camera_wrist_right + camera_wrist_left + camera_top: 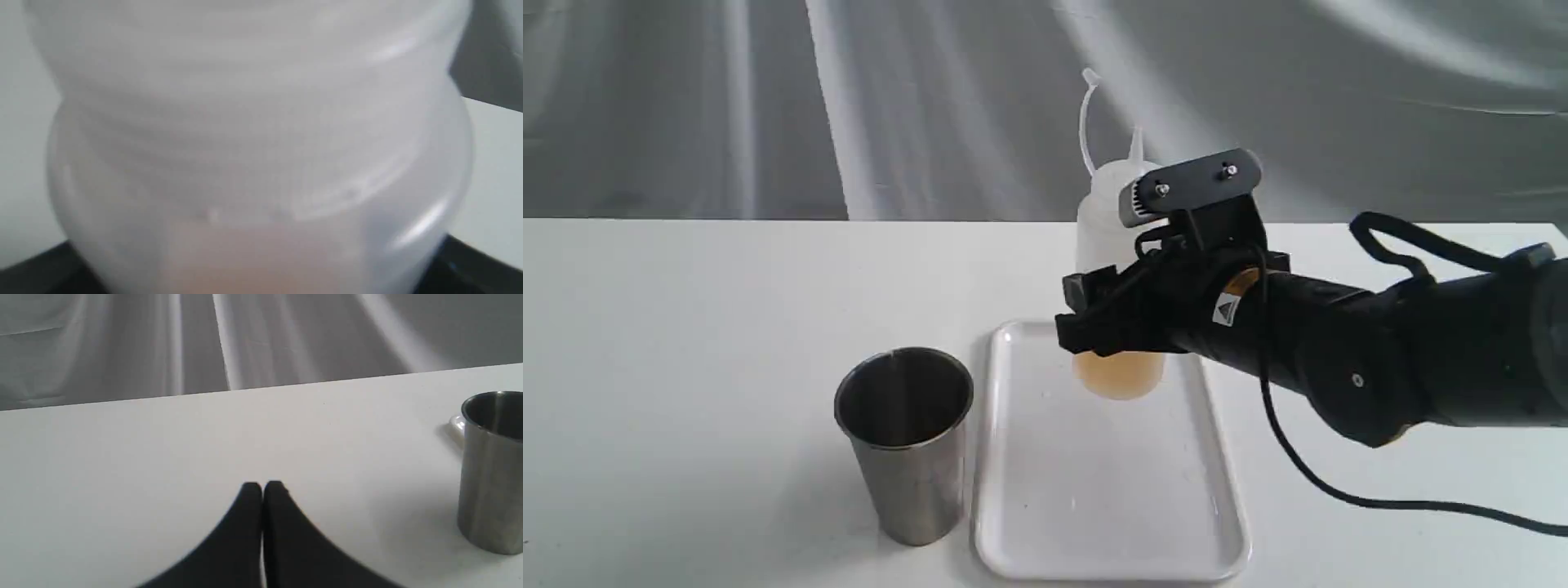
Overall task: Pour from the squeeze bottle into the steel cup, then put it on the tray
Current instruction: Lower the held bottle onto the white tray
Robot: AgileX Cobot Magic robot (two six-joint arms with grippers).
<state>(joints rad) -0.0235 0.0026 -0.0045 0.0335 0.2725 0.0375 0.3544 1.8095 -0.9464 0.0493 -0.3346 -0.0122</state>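
The bottle stands upright over the far end of the tray, with the right jaws clenched around its middle. Whether its base rests on the tray or hangs just above it, I cannot tell. The cup stands upright on the desk, just beside the tray's left rim, its mouth open and dark. The left jaws are pressed together on nothing, well above bare desk on the cup's far side from the tray.

The bottle looks light: amber liquid fills only the bottom part, below the jaws, and the rest is empty. The wall is thin, soft plastic, so it will likely give under pressure. A hard clench could push liquid out of the nozzle early, while a weak one could let the smooth wall slip as the bottle tilts. The present hold on the mid-body, above the liquid line, seems sound. It keeps the weight below the jaws and leaves the shoulder and nozzle clear.

The cap strap stands up loose beside the nozzle and may swing toward the stream. The cup is stiff steel, but it is narrow at the base and probably empty, so a knock from the tilting bottle could tip it.
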